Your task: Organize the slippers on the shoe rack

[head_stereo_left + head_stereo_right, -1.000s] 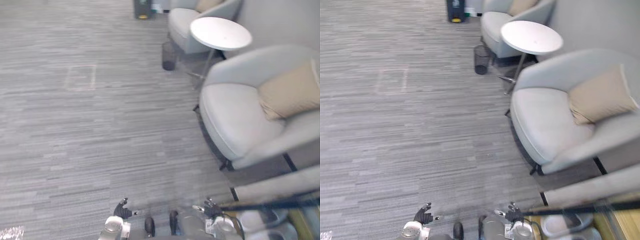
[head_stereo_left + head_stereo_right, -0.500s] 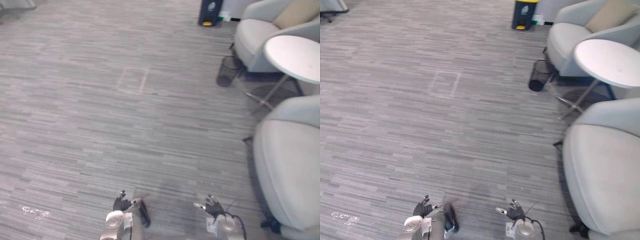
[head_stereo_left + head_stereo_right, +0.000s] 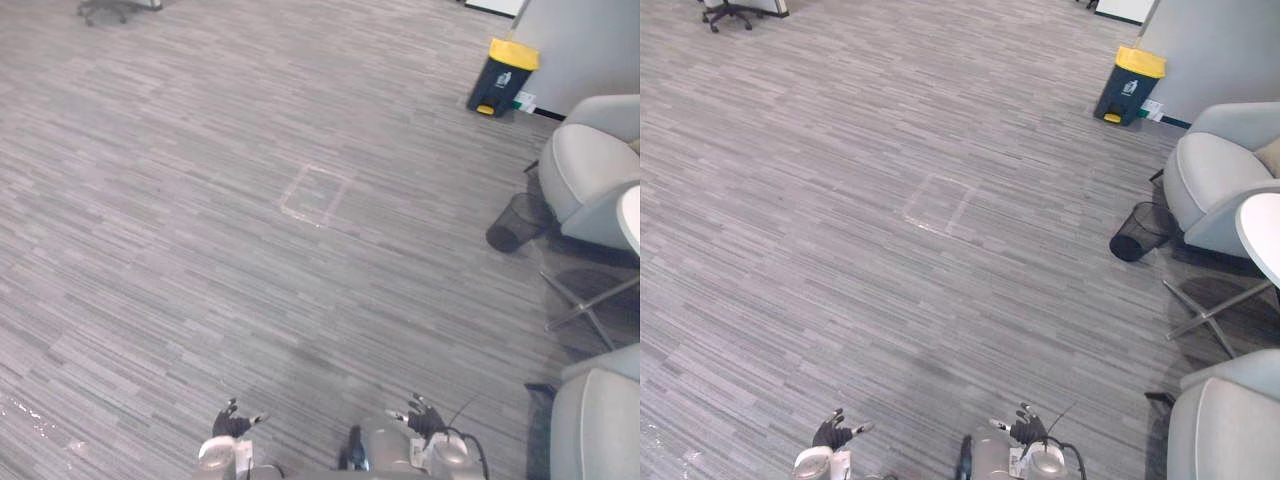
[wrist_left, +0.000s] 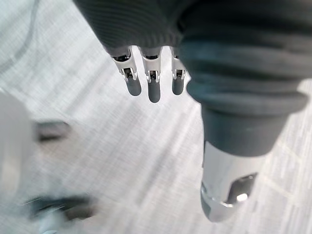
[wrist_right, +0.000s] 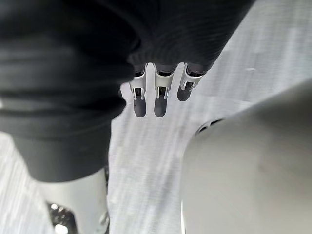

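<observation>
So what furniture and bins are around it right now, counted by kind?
Grey upholstered armchairs: 2
Round white side table: 1
Dark pedal bin with yellow lid: 1
Black mesh wastebasket: 1
Wheeled office chair, partly in view: 1
Total: 6

floor (image 3: 840, 200): grey striped carpet, matt, rough weave | bin (image 3: 1125, 85): smooth plastic, slight sheen | basket (image 3: 1135, 232): black wire mesh | armchair (image 3: 1215, 180): pale grey upholstery, smooth, matt | table (image 3: 1262, 235): smooth white top, thin metal legs | left hand (image 4: 152, 80), right hand (image 5: 160, 92): shiny silver metal fingers, dark ribbed cloth cover
</observation>
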Robot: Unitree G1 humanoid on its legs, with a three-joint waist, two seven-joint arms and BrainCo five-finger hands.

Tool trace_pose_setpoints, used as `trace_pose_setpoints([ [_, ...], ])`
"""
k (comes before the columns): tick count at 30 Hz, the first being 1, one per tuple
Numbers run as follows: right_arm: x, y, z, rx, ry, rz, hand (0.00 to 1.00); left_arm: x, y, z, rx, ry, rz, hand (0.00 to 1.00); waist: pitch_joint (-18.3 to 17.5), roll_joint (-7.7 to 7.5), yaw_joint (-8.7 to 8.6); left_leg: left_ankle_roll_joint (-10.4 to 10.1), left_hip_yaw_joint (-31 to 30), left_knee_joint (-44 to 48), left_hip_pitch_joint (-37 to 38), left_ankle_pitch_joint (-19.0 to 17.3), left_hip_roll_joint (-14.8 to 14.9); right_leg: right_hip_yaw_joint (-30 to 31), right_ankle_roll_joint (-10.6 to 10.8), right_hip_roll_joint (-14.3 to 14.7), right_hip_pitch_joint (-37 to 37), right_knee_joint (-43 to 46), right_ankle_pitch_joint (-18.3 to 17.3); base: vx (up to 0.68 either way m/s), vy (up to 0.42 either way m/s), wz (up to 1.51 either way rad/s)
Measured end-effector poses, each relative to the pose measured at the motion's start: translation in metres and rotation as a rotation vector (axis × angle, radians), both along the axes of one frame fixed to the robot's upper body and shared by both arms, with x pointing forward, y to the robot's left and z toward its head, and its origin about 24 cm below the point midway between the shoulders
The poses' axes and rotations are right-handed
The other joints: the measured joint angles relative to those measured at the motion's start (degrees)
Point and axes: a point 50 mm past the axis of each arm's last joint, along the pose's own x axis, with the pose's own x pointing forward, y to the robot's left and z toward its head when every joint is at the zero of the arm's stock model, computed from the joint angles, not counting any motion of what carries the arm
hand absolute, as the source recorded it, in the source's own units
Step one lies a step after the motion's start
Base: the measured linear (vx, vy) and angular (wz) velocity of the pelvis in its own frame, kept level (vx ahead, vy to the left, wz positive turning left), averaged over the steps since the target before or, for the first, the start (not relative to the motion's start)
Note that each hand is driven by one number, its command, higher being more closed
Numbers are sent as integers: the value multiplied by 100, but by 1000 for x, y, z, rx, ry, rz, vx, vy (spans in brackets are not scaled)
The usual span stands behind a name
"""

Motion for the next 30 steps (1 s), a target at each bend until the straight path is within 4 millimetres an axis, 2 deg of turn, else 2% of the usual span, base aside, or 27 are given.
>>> trace_pose_setpoints([
  [1, -1, 0, -1, 3, 4, -3, 0, 2, 0, 1, 2, -6, -8, 0, -10, -31, -36, -80, -81, -89, 138, -72, -31, 101, 25, -25, 6, -371, 545, 620, -255, 49],
  [2, 2, -3, 1, -5, -2, -8, 0, 3, -8, -1, -19, 2, -16, 0, -14, 99, -73, -14, -245, -138, 340, -176, 83, 78, -308, 130, 36, -114, 674, 660, -240, 22],
  [3, 7, -4, 2, -3, -13, -19, 0, 6, -13, 0, -31, -6, -17, 0, 7, 215, -15, -92, -286, 50, 344, -50, 163, 77, -372, 181, -29, 230, 331, 791, -295, 8],
  [4, 8, -5, 3, 0, -15, -30, 0, 6, -14, 0, -38, -8, -10, 0, 44, 259, -10, -179, -330, 270, 340, -2, 210, 47, -507, 198, 1, 448, 215, 681, -231, -2],
  [5, 7, -6, 3, -3, -14, -36, 0, 5, -14, -1, -47, -7, 10, 0, 86, 314, -9, -295, -394, 936, 253, 66, 285, -25, -632, 218, 237, 569, -54, 413, -145, 9],
  [6, 7, -7, 3, -4, -11, -34, 0, 4, -14, -1, -50, -6, 24, 0, 94, 334, -31, -377, -426, 1512, 86, 119, 365, -41, -632, 264, 414, 515, -142, 634, -174, 23],
  [7, 4, -6, 2, -3, -6, -34, 0, 3, -14, 0, -57, -16, 55, 0, 123, 369, -32, -535, -558, 3234, -499, 396, 575, -105, -682, 362, 961, 229, -268, 567, -114, 10],
  [8, 2, -3, 1, 6, -2, -32, 0, 2, -12, 2, -59, -35, 78, 0, 126, 363, 74, -563, -468, 4625, -991, 449, 800, -84, -774, 478, 1445, -49, -351, 766, -130, -4],
  [9, 2, 1, 2, 12, -5, -24, 0, 1, -10, 3, -59, -43, 93, 0, 127, 351, 123, -546, -313, 5316, -1278, 444, 940, -40, -791, 538, 1756, -216, -414, 512, -49, -32],
  [11, 7, 11, 4, 28, -24, 3, 0, -2, -7, 3, -52, -47, 104, 0, 132, 322, 218, -361, 64, 5832, -1838, 419, 1177, 125, -761, 589, 2311, -588, -522, 481, 12, -33],
  [13, 7, 18, 3, 47, -24, 3, 0, -6, -6, 3, -50, -43, 109, 0, 97, 292, 305, -191, 419, 5550, -2301, 308, 1258, 327, -719, 552, 2728, -957, -553, 487, 79, -42],
  [15, 7, 22, 3, 60, -18, -1, 0, -4, -4, 4, -45, -50, 113, 0, 110, 265, 414, -86, 773, 4373, -2598, 169, 1053, 484, -695, 332, 3066, -1208, -550, 495, 188, -44],
  [16, 10, 20, 3, 55, -20, -3, 0, -1, -5, 5, -43, -54, 99, 0, 124, 218, 413, -72, 729, 2960, -2685, 347, 616, 529, -614, 71, 3216, -1244, -598, 587, 321, -39],
  [17, 10, 16, 3, 42, -18, -3, 0, -1, -8, 5, -44, -54, 83, 0, 79, 229, 433, -12, 597, 1644, -2638, 1144, 285, 596, -456, -70, 3307, -1291, -687, 609, 323, -36],
  [18, 9, 16, 2, 41, -8, -3, 0, -1, -6, 4, -34, -51, 68, 0, 71, 131, 451, 128, 628, 1490, -2543, 1356, 82, 716, -371, -242, 3411, -1352, -739, 535, 255, 0],
  [19, 8, 18, 0, 43, 4, 6, 0, 5, -4, 5, -21, -54, 48, 0, -31, 46, 347, 243, 661, 1307, -2458, 1359, -136, 722, -251, -405, 3352, -1401, -486, 428, 189, 30],
  [22, 3, 18, -3, 37, 28, 14, 0, 7, 3, 5, -2, -41, 38, 0, -49, 22, 330, 527, 583, 1745, -2484, 988, -176, 924, 58, -421, 3389, -1127, 66, 493, 257, 25],
  [23, 2, 16, -3, 35, 29, 1, 0, -1, 3, 2, -2, -21, 44, 0, -58, 10, 369, 540, 627, 1700, -2223, 782, -203, 1102, 166, -425, 3157, -360, 173, 549, 258, -9],
  [25, -1, 13, -4, 27, 40, -8, 0, -8, 2, -1, -4, 5, 36, 0, -73, -18, 335, 511, 599, 1334, -1742, 621, -350, 1232, 637, -472, 2566, 1165, 566, 492, 209, 8],
  [26, -5, 12, -6, 26, 53, -10, 0, -10, 0, -2, -5, 14, 17, 0, -61, -45, 294, 500, 524, 1142, -1396, 467, -463, 1320, 950, -501, 2049, 2456, 630, 340, 107, 26],
  [27, -6, 13, -6, 27, 56, -9, 0, -11, 1, -3, -5, 22, 17, 0, -54, -58, 292, 511, 518, 1130, -1294, 434, -490, 1336, 931, -519, 1883, 2870, 524, 400, 79, 23],
  [28, -4, 10, -5, 21, 45, -7, 0, -15, 1, -5, -8, 42, 23, 0, -41, -49, 269, 551, 482, 996, -899, 346, -556, 1205, 534, -520, 1380, 3786, 132, 379, 25, 13],
  [29, -2, 6, -3, 10, 33, -4, 0, -15, 1, -5, -11, 42, 26, 0, -9, -4, 238, 568, 453, 769, -483, 320, -542, 927, 132, -487, 1084, 4016, -223, 377, 7, 15],
  [30, -1, 5, -2, 5, 28, -3, 0, -15, 0, -5, -12, 40, 26, 0, -4, 36, 232, 568, 433, 645, -292, 320, -511, 769, 9, -455, 971, 3944, -379, 466, -51, 21],
])
